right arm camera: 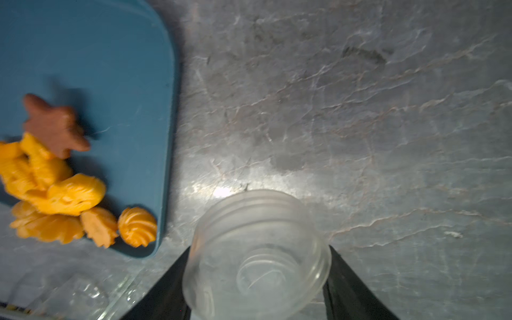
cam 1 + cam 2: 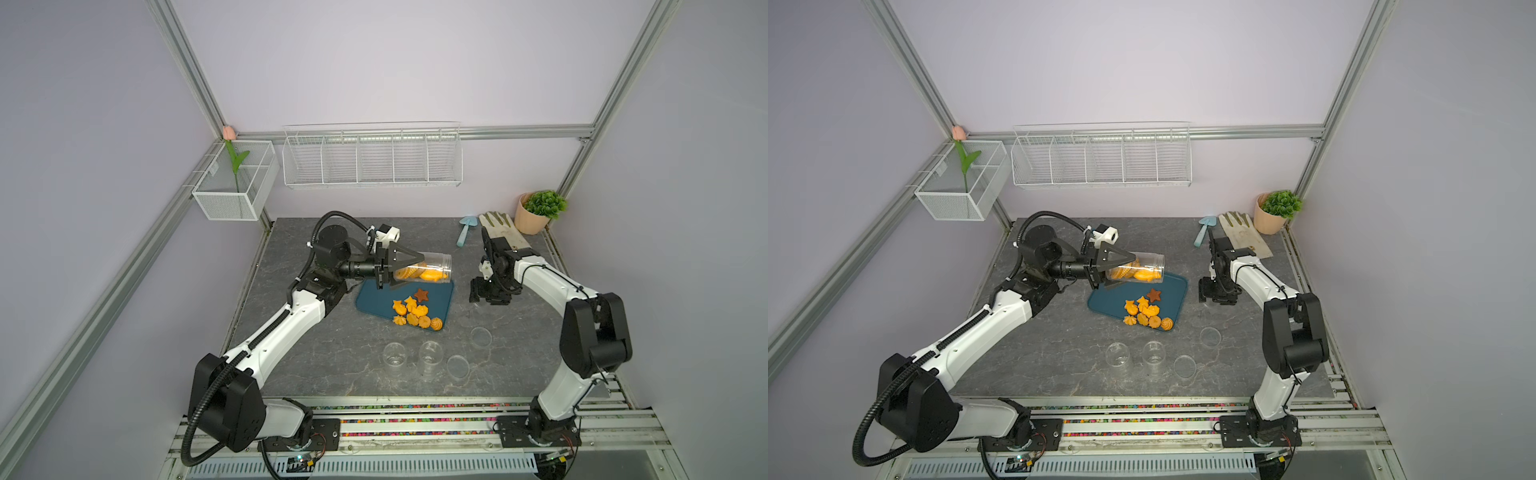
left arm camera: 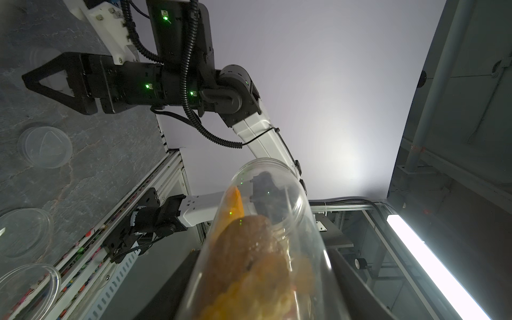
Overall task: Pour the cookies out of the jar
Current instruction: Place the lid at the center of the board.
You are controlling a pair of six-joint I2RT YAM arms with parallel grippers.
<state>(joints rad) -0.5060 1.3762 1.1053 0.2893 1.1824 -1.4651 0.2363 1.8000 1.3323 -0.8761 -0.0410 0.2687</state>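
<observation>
Clear jar (image 2: 434,262) (some cookies (image 2: 424,274) inside) clamped by left pincer (image 2: 409,270); right pincer (image 1: 260,248) grips lid (image 1: 249,279).

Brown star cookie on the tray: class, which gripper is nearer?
Right. The left gripper, shut on the jar, hangs high above the tray; the right gripper sits beyond the tray's edge, holding a lid.

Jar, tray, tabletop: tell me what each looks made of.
Jar: clear glossy plastic, likely; cookies show through its wall, and the mouth is threaded.
Tray: teal, matte, probably plastic; rounded corners, no glare.
Tabletop: grey stone look with pale veins; real slate or a printed sheet, cannot tell.
</observation>
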